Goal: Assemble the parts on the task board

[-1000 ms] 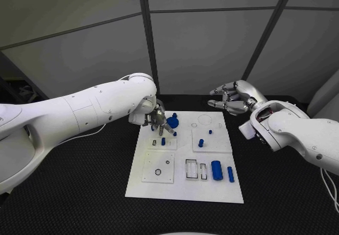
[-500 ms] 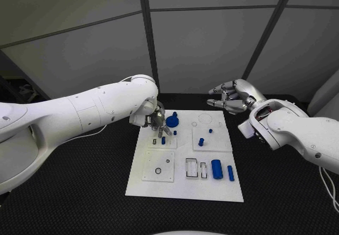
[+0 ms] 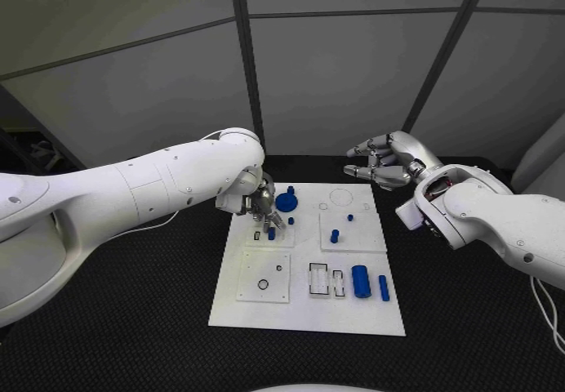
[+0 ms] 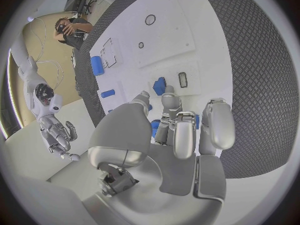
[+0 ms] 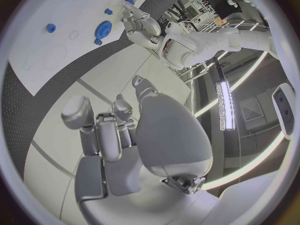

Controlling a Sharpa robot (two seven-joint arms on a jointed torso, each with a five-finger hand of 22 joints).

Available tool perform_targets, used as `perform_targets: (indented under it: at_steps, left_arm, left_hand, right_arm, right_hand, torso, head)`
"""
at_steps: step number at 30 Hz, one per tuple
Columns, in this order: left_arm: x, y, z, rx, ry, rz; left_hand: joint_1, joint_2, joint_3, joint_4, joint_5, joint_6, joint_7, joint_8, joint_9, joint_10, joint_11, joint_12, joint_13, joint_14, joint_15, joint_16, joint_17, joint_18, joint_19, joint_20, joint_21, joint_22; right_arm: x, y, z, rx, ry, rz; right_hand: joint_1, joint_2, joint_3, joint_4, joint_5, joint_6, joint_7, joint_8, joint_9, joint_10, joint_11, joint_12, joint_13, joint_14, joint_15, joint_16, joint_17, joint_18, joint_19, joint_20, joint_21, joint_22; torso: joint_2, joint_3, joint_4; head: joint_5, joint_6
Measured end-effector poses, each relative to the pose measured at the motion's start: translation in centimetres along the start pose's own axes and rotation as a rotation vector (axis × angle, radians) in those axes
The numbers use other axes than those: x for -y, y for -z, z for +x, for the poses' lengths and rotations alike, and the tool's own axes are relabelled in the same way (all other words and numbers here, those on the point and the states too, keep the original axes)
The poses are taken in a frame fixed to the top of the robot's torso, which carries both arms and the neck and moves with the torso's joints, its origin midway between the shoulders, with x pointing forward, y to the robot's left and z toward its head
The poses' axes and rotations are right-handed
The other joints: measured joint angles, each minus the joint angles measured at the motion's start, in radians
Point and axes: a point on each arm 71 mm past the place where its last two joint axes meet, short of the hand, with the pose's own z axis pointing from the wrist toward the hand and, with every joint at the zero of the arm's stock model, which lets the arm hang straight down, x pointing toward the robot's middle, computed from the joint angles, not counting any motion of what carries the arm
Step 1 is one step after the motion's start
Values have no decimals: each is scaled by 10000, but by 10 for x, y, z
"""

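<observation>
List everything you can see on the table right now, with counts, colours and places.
Table: one, black, textured; carries the board.
Task board: one, white, middle of the table.
Gear-like part: one, blue, far-left area of the board, beside the left hand.
Large cylinder: one, blue, lying near the board's near right.
Slim rod: one, blue, lying just right of the large cylinder.
Short peg: one, blue, on the right middle of the board.
Small piece: one, blue, farther back on the board's right.
Left hand: silver, fingers down over the board's far left.
Right hand: silver, raised beyond the board's far right corner, holding nothing.
</observation>
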Motion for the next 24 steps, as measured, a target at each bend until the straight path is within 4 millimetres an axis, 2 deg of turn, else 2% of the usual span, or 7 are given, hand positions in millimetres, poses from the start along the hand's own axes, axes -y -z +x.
perform_targets:
  at_steps: [12, 18, 24]
  left_arm:
    - [3, -1, 1, -60, -93, 18]
    - [2, -1, 1, -72, -97, 5]
    - [2, -1, 1, -65, -95, 32]
  left_hand:
    - [338, 115, 100, -233, 0, 72, 1, -38, -13, -36, -36, -1, -2, 0, 0, 0, 0, -1, 0, 0, 0, 6]
    - [642, 291, 306, -499, 3, 126, -53, -98, -23, -58, -58, -2, -11, 0, 0, 0, 0, 0, 0, 0, 0, 5]
    - [1167, 472, 819, -938, 42, 162, -89, -190, -41, -107, -107, -3, -28, 0, 0, 0, 0, 1, 0, 0, 0, 22]
  right_arm:
    - [0, 0, 1, -33, 6, 4]
    - [0, -1, 1, -42, 15, 17]
    - [1, -1, 1, -46, 23, 29]
  right_hand:
    - [-3, 3, 0, 0, 0, 0, 0, 0, 0, 0, 0, 0, 0, 0, 0, 0, -1, 0, 0, 0, 0, 0]
    - [-53, 53, 0, 0, 0, 0, 0, 0, 0, 0, 0, 0, 0, 0, 0, 0, -2, -1, 0, 0, 0, 1]
    - [-53, 53, 0, 0, 0, 0, 0, 0, -4, 0, 0, 0, 0, 0, 0, 0, -3, 0, 0, 0, 0, 0]
  torso:
    - [-5, 3, 5]
    - [-5, 3, 5]
    - [-5, 3, 4]
  head:
    - [25, -14]
    - [13, -27]
    - [28, -34]
